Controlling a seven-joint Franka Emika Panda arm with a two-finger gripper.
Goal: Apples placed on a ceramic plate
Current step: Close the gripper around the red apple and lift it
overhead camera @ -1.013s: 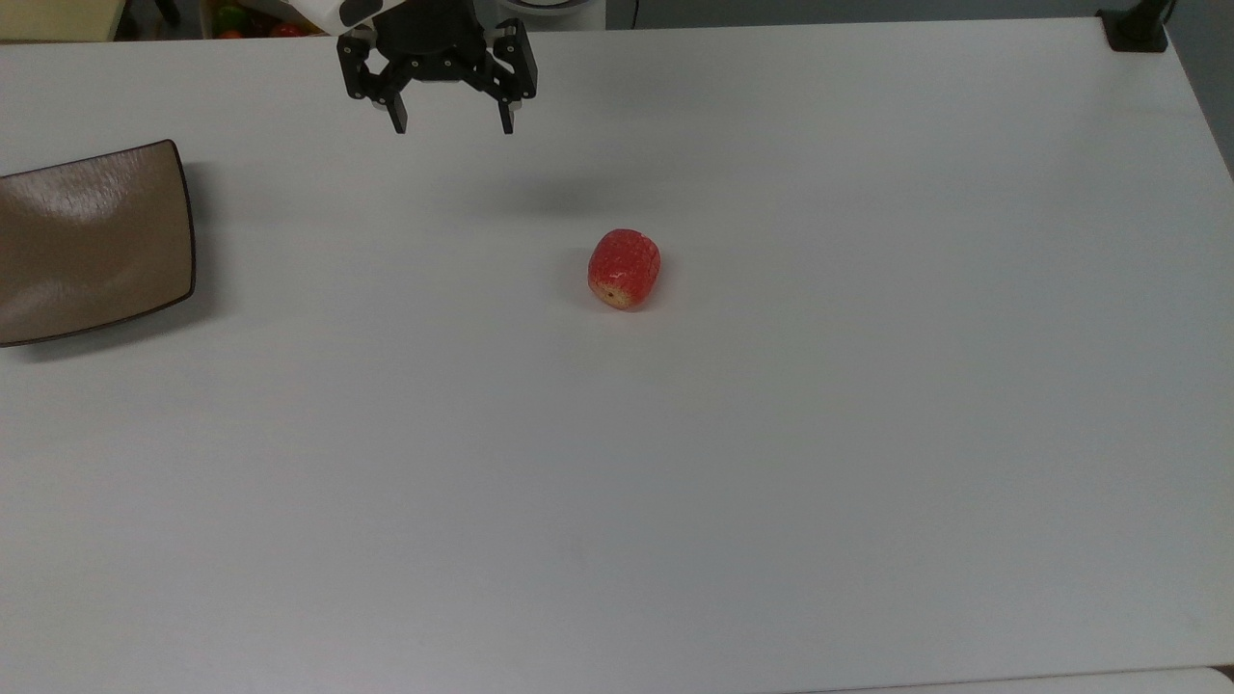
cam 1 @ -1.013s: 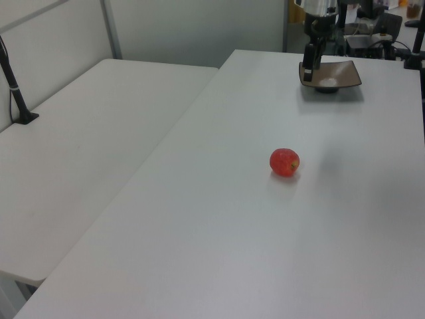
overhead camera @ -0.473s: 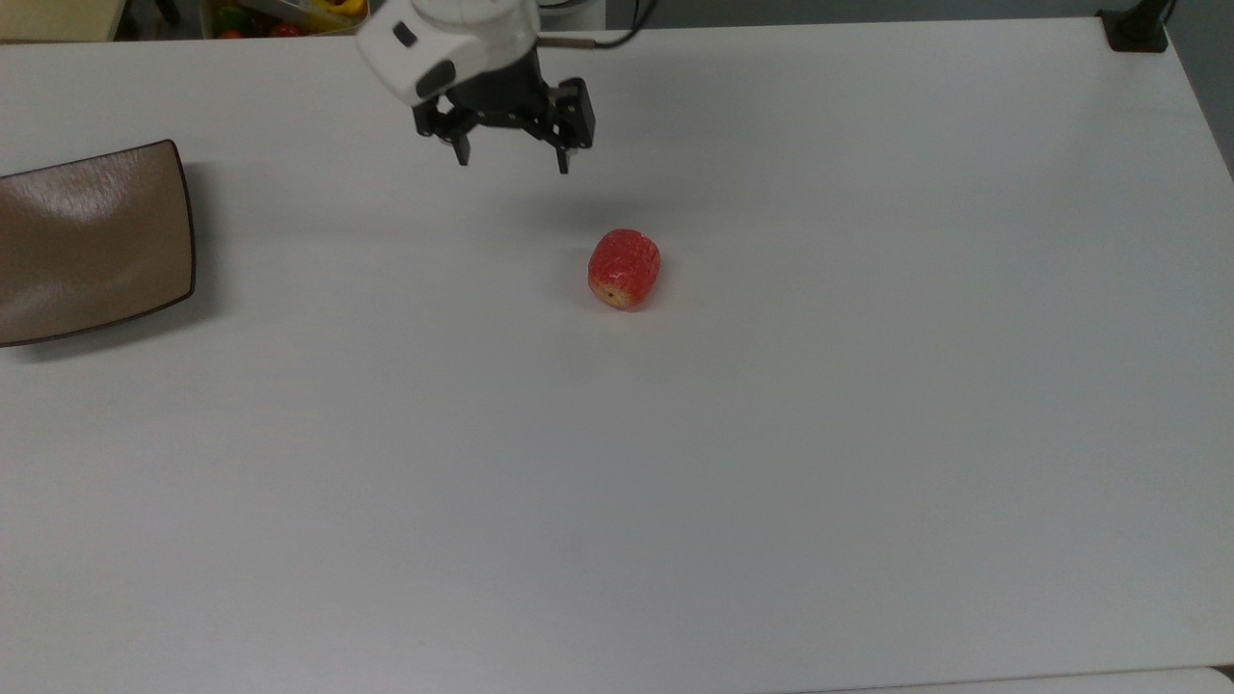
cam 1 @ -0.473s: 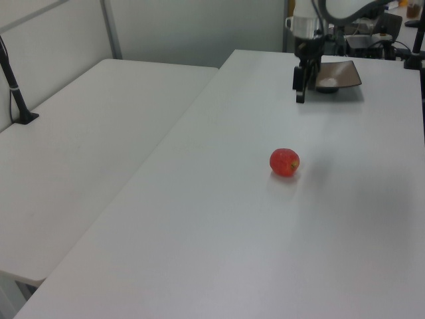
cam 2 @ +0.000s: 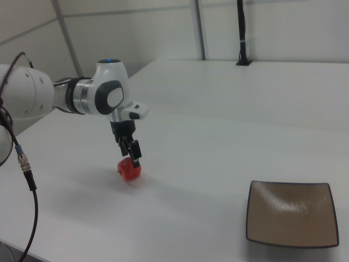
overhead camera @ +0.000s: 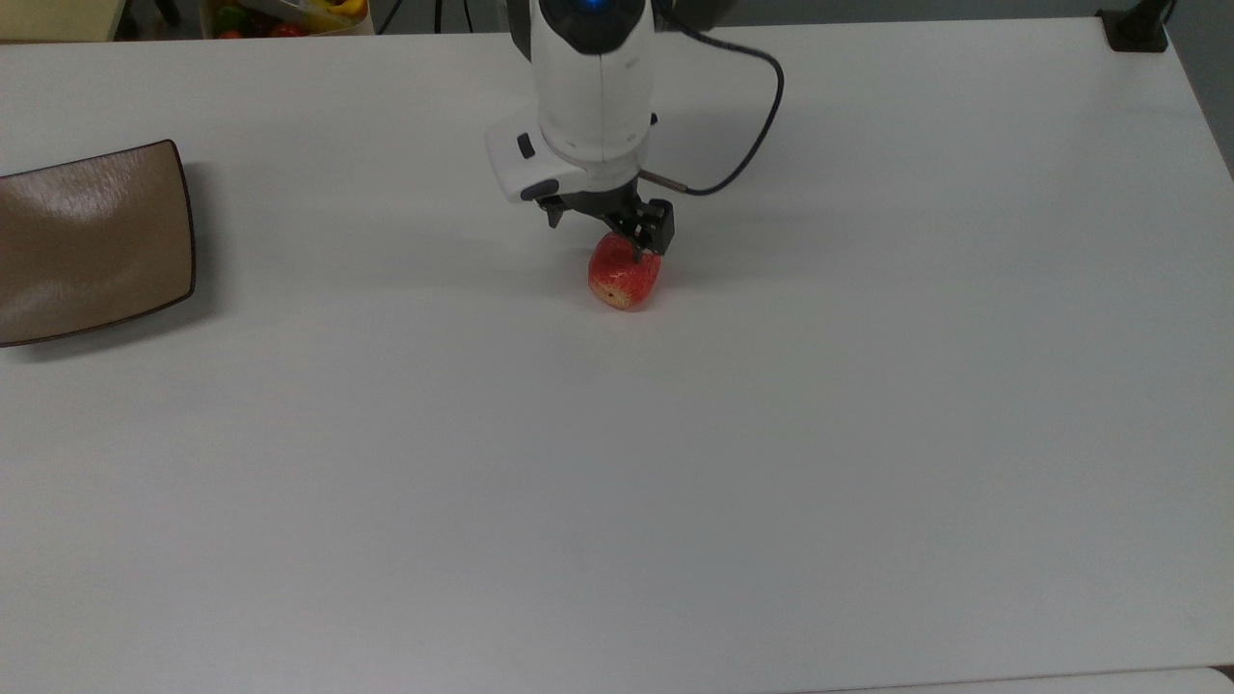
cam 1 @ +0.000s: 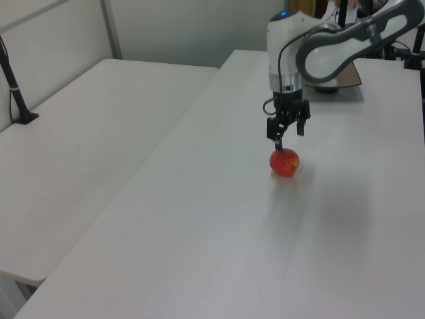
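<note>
The apple (overhead camera: 624, 278) lay on its side near the middle of the white table (overhead camera: 675, 482), its long axis running roughly from the top view's upper right to lower left, with the yellowish end turned toward the bottom edge of the top view. In the left view that pale patch faced right (cam 1: 285, 163). The gripper (overhead camera: 607, 226) hung just above the apple with its fingers spread apart and nothing held, one fingertip overlapping the apple's upper edge in the top view; whether it touched the fruit could not be told. A second earlier the gripper had been at the table's far edge, high and toward the top view's left; half a second earlier it was nearer but well short of the apple, which itself had not moved. The ceramic plate (overhead camera: 92, 241) sat well apart at the top view's left edge, partly cut off, unmoved. Bare tabletop lay between apple and plate, and wide open surface stretched toward the top view's right and bottom edges
</note>
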